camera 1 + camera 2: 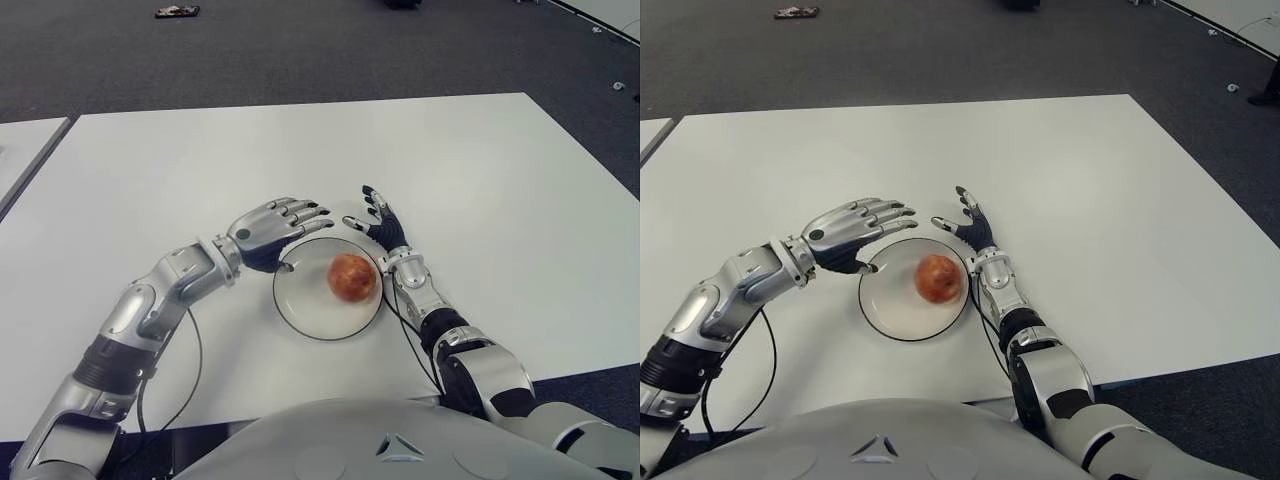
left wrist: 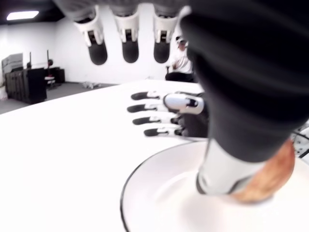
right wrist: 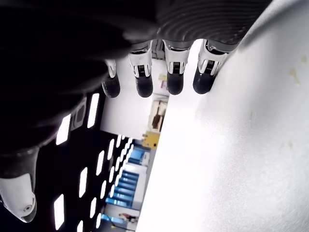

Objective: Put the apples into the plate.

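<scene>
With the apple (image 1: 352,277) sitting in the plate (image 1: 300,310), I see both hands, left hand (image 1: 272,232) and right hand (image 1: 382,226), released and empty; placement looks complete.

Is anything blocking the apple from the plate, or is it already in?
Nothing is in the way: the apple already sits on the plate. The left hand and right hand show open at its far rim, holding nothing.

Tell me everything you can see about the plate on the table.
The plate is round, white and shallow, with a thin dark rim. It lies flat on the white table, near the robot. One reddish-yellow apple sits inside it, toward its right side. The left hand hangs over its far left edge; the right hand, open, shows just beyond its right edge.
</scene>
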{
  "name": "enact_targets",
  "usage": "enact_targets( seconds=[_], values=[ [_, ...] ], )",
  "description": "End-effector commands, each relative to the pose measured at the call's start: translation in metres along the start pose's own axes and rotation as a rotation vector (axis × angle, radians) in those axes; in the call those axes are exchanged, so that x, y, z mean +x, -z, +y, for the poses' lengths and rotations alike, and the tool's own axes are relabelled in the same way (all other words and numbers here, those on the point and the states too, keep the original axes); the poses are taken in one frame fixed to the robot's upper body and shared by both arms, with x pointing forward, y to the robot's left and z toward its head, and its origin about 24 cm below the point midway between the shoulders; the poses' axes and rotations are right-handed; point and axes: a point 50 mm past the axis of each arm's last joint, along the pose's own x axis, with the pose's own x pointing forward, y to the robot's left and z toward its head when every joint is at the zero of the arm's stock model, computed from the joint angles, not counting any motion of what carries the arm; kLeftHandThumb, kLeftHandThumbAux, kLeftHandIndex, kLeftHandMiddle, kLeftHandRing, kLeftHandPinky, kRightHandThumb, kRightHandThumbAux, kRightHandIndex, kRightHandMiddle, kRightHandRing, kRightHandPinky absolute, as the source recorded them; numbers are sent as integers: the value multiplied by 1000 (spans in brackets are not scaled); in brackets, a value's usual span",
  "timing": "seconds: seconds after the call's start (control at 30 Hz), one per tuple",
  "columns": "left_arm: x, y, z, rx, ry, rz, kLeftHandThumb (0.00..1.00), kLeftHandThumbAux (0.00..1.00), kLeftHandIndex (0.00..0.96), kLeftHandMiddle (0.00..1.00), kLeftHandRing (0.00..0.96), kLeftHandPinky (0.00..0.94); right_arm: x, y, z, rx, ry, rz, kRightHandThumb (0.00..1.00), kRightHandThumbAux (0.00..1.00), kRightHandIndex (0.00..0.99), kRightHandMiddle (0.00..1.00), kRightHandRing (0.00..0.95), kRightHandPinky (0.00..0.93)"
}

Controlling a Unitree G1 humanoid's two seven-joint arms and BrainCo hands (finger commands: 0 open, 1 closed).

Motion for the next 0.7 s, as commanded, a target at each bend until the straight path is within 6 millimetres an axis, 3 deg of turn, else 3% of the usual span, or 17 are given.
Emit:
enact_targets(
  seconds=[0.03, 0.3, 0.5, 0.7],
  values=[
    [2, 0, 0, 16, 36, 2, 189, 82, 0, 0, 0, 0, -11, 20, 5, 2, -22, 109, 61, 618, 0, 0, 0, 0],
    [2, 4, 1, -14, -10, 20, 171, 96, 0, 0, 0, 0, -11, 20, 5, 7, -24, 112, 55, 608, 0, 0, 0, 0],
    [-2, 21, 10, -95, -122, 48, 142, 124, 0, 0, 0, 0, -10, 20, 6, 12, -28, 112, 53, 593, 0, 0, 0, 0],
    [-19, 46, 36, -345, -291, 75, 83, 211, 0, 0, 0, 0, -10, 20, 7, 19, -30, 114, 58, 578, 0, 0, 0, 1]
  ],
)
